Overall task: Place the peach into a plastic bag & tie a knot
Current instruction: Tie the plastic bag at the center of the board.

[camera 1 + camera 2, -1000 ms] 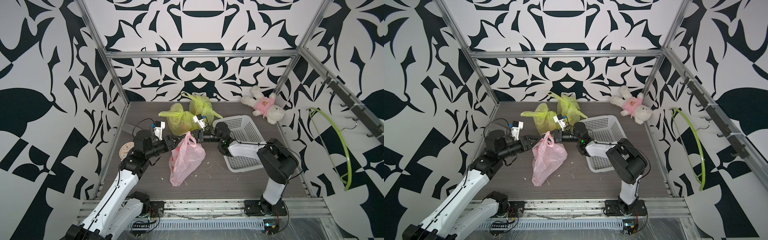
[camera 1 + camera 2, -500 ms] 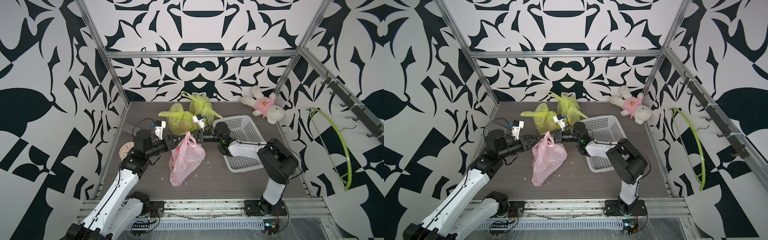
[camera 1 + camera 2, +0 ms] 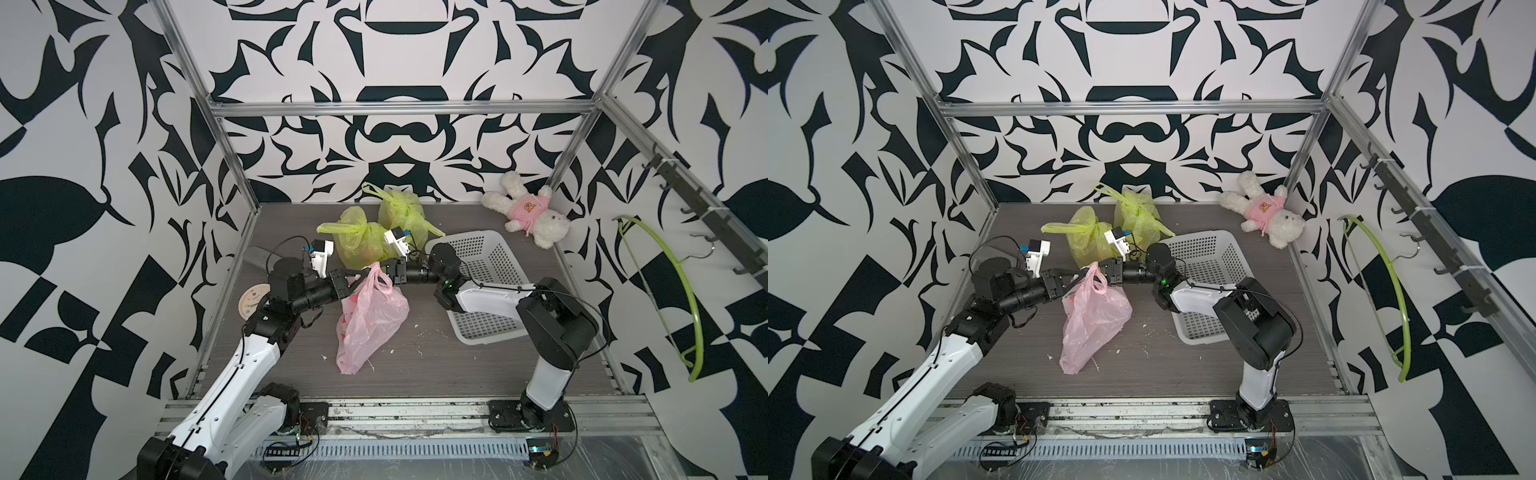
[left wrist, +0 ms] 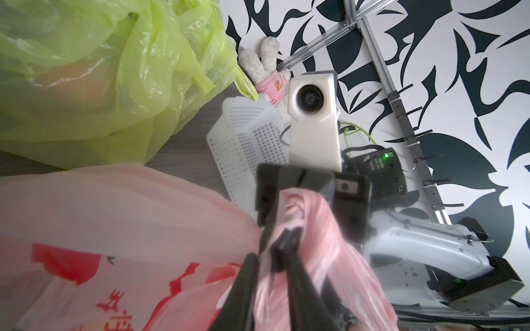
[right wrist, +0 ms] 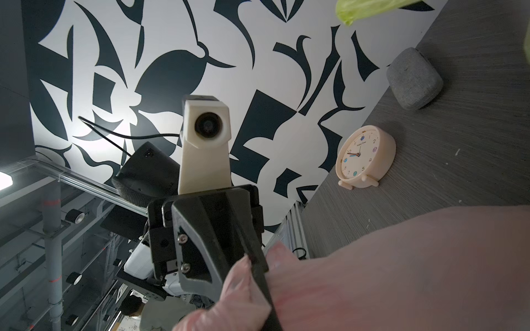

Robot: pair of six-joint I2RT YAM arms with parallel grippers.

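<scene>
The peach itself cannot be made out. Since none is seen loose on the desk (image 3: 436, 374), it is judged to be already inside the pink bag (image 3: 370, 320). The bag's slumped body is laid near the middle of the desk, trailing toward 6 o'clock from its raised neck.

The bagging is thus taken as done, while the knot is not yet tied. The handles are seen gathered upward as loose strands, and a loop can be made out over the right fingers.

The neck is flanked by both sets of fingers. From 9 o'clock the left fingers (image 3: 352, 274) are drawn close about one strand. In the left wrist view the narrow gap between them is filled with pink film, though how firmly it is pinched cannot be judged. From 3 o'clock the right fingers (image 3: 390, 271) are clamped fully on the other bunched handle.

Two tied-off green bags (image 3: 365, 241) are set just beyond the neck at 12 o'clock. A white basket (image 3: 478, 257) is placed at 3 o'clock.
</scene>
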